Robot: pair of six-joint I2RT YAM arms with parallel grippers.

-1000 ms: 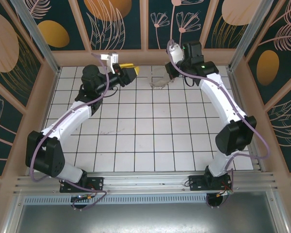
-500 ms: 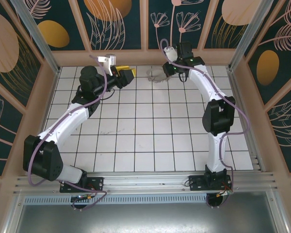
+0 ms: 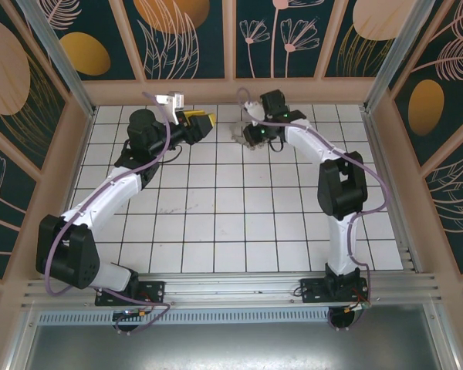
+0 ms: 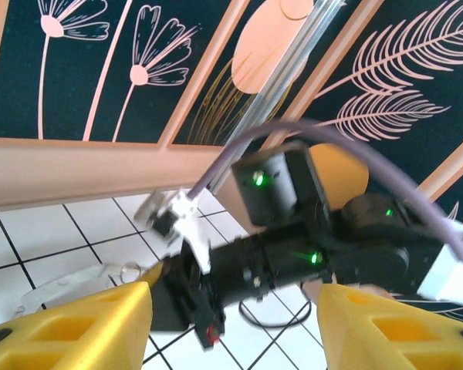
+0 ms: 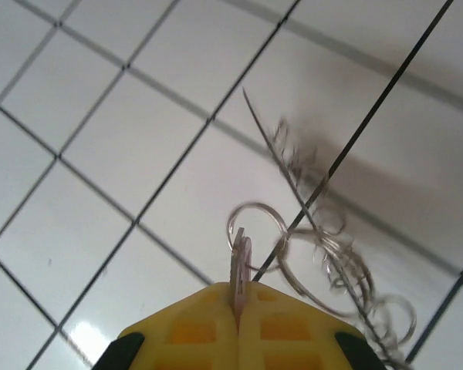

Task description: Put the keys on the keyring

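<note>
As I read the top view, both hands are in the upper middle of the frame, over the far rows of the tiled desk (image 3: 231, 223). The right hand (image 3: 251, 135) points left, and the keyring (image 3: 238, 132) is a pale tangle right at its tip. The left hand (image 3: 208, 122) is just left of that, pointing right, so the 2 hands face each other without touching.

In the right wrist view, the right hand (image 5: 239, 297) has its 2 yellow fingers pressed together at the bottom centre. They pinch the key (image 5: 239, 258), which I see edge-on as a thin lilac sliver rising from the seam. The keyring (image 5: 324, 243) spreads from the centre to the lower right as thin wire and small loops. 1 small loop sits against the key, but I cannot tell whether it is threaded on.

In the left wrist view, the left hand (image 4: 231, 308) is spread wide and holds nothing. Its fingers (image 4: 77, 327) sit in the 2 bottom corners, with the right wrist (image 4: 293, 247), black, between them.
</note>
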